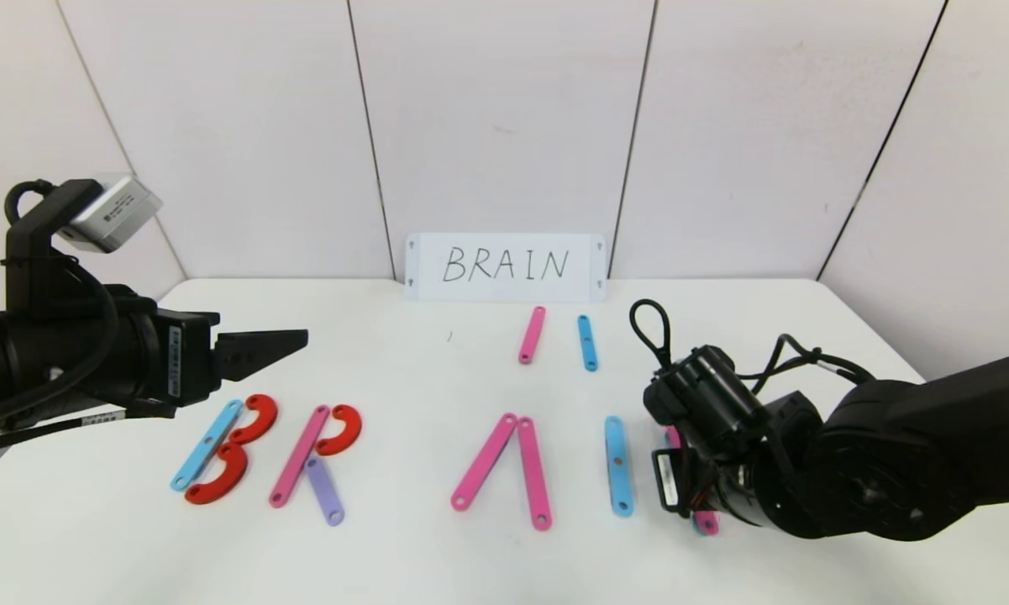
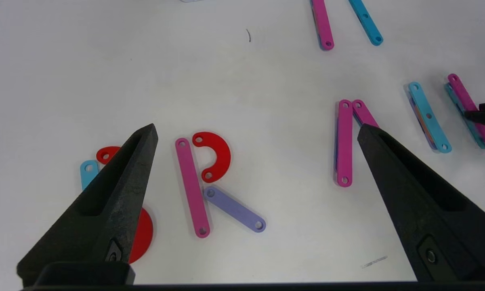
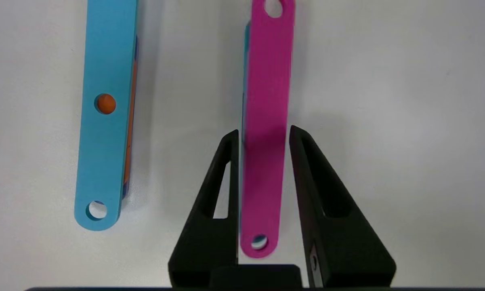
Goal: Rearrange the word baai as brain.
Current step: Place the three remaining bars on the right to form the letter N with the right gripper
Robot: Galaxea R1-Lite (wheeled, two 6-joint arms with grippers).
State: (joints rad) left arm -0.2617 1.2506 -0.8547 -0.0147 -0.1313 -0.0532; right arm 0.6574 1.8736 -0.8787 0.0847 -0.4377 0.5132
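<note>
Right wrist view: right gripper (image 3: pixel 263 135) straddles a flat pink holed strip (image 3: pixel 266 121) lying on the white table (image 3: pixel 387 101), fingers slightly parted beside its edges. Left gripper (image 2: pixel 258 133) hovers wide open, holding nothing, above the strip letters B and R (image 2: pixel 210 182).

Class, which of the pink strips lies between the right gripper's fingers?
The pink strip farthest to the robot's right, beside the I's light-blue strip; the right gripper straddles it.

A white table (image 1: pixel 437 555) carries coloured letter strips (image 1: pixel 533 472) and red arcs (image 1: pixel 340 429).
</note>
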